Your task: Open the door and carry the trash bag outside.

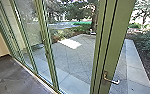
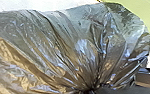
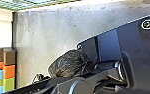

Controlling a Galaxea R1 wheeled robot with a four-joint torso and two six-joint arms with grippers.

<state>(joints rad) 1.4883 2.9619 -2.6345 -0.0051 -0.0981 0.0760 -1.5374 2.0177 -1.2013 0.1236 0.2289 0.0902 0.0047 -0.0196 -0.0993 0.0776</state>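
One black trash bag [image 2: 66, 50], neck pinched in left hand [image 2: 91, 91]; green door [image 1: 119, 37], lever handle [image 1: 113, 81] at four o'clock; right hand's state, cannot tell.

Gry flr [image 1: 13, 75] w/ darker patches

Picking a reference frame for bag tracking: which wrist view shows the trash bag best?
Left wrist: the trash bag is large and close, folds plainly converging where it's gathered. Right wrist: smaller, but its rounded shape reads, partly hidden by dark robot parts.
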